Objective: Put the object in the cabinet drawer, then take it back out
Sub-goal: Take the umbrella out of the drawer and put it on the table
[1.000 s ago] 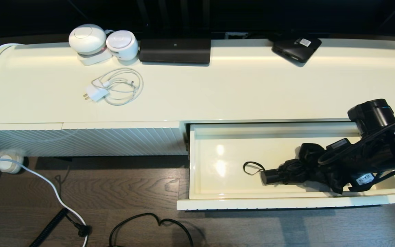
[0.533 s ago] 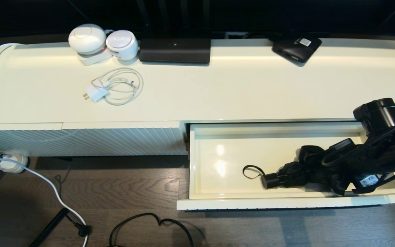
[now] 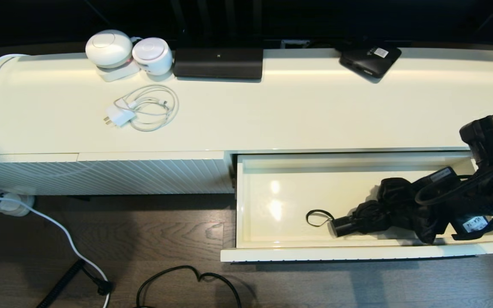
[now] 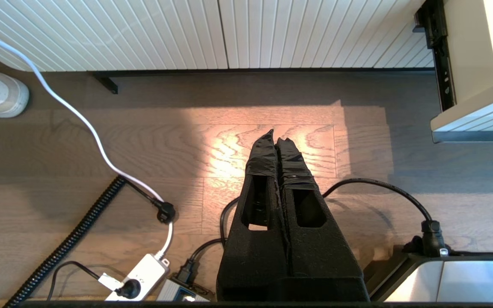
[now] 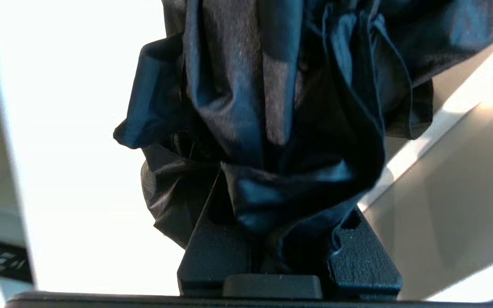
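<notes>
The black folding umbrella lies in the right half of the open cream drawer, its short handle and wrist loop pointing left. My right gripper reaches in from the right and is shut on the bunched fabric. In the right wrist view the fabric fills the gap between the fingers and hides their tips. The glossy drawer floor lies beneath. My left gripper hangs shut and empty over the wooden floor, left of the drawer's corner.
On the cabinet top stand two white round devices, a coiled white charger cable, a wide black device and a flat black box. A ribbed panel lies left of the drawer. Cables trail on the floor.
My right arm has drawn back to the right, and the umbrella has shifted a little to the right with it. The left arm has not moved.
</notes>
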Controlling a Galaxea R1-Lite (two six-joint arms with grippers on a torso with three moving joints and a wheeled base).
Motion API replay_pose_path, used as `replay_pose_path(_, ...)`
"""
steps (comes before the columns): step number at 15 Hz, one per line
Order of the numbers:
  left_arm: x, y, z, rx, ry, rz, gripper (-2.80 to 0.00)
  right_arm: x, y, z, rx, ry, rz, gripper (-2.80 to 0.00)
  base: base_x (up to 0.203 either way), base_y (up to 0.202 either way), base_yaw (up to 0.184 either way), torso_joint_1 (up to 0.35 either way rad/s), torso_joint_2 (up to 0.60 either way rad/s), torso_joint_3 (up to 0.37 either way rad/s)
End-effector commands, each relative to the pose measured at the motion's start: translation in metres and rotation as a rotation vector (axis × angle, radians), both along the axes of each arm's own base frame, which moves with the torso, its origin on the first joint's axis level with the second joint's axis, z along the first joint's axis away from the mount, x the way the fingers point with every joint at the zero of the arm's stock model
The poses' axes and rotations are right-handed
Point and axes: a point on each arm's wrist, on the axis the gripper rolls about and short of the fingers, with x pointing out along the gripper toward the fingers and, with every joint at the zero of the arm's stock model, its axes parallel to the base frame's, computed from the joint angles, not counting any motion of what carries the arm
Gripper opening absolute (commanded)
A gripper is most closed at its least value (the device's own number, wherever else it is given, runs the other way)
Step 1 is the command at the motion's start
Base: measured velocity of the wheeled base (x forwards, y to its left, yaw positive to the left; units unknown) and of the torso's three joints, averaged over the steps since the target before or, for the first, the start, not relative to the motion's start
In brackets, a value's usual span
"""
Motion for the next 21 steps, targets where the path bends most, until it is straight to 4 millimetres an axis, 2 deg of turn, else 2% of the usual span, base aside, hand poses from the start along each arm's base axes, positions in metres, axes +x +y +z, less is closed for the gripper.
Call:
replay_pose_path(1, 0.000, 0.000, 0.000, 0.000, 0.000, 0.000, -2.80, -0.006, 0.000, 0.008, 0.007, -0.031, -0.004, -2.80, 0.000, 0.000, 0.000, 0.000, 0.00, 0.000)
replay_pose_path(5, 0.000, 0.000, 0.000, 0.000, 0.001, 0.000, -2.80, -0.011, 0.001, 0.014, 0.001, -0.051, 0.007, -2.80, 0.000, 0.000, 0.000, 0.000, 0.00, 0.000)
replay_pose_path(18, 0.000, 0.000, 0.000, 0.000, 0.000, 0.000, -2.80, -0.052, 0.002, 0.054, -0.002, -0.104, 0.021, -2.80, 0.000, 0.000, 0.000, 0.000, 0.00, 0.000)
replay_pose_path(21, 0.000, 0.000, 0.000, 0.000, 0.000, 0.000, -2.80, -0.055, 0.001, 0.058, -0.003, -0.112, 0.019, -2.80, 0.000, 0.000, 0.000, 0.000, 0.00, 0.000)
